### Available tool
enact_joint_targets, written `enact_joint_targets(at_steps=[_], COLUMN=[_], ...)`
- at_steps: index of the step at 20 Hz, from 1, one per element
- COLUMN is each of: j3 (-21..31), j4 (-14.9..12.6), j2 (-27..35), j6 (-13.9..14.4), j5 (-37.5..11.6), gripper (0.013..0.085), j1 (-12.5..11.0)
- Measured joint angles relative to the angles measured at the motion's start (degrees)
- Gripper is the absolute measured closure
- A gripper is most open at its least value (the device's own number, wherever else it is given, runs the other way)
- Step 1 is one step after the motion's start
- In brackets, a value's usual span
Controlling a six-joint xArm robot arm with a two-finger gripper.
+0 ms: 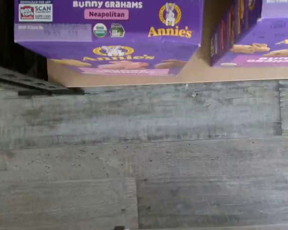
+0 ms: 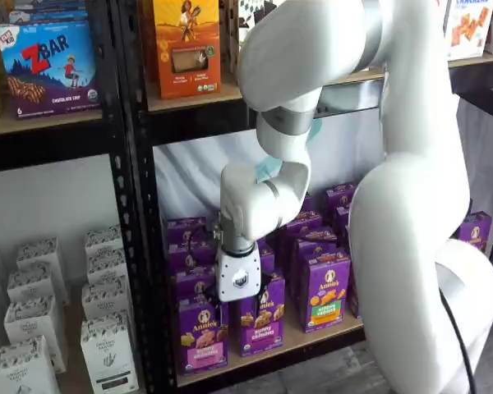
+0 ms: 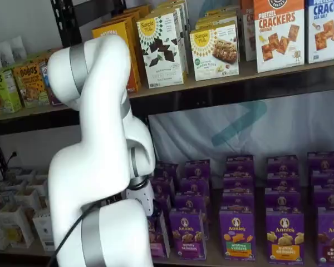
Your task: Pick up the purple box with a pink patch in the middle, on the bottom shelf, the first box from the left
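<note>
In the wrist view the purple box (image 1: 110, 21) shows from above, its top reading Bunny Grahams with a pink Neapolitan patch. It stands at the front edge of the bottom shelf (image 1: 206, 72), beside the black rack post. In a shelf view the same purple box (image 2: 201, 332) stands upright at the row's left end, with a pink band low on its front. The gripper's white body (image 2: 234, 279) hangs just in front of and above it. Its fingers do not show plainly. In a shelf view the arm hides most of the purple box (image 3: 158, 236).
A purple carton with a darker violet label (image 2: 259, 324) and one with a green label (image 2: 324, 291) stand to its right. A black rack upright (image 2: 135, 246) and white cartons (image 2: 107, 353) are to the left. Grey floor planks (image 1: 144, 167) lie before the shelf.
</note>
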Motion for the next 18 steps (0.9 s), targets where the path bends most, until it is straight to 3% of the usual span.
enact_joint_targets(at_steps=[18], j3=[-8.3], j4=[-1.1], j2=[6.7], j6=[1.8], j5=[0.5], gripper=[0.013], j1=[0.8])
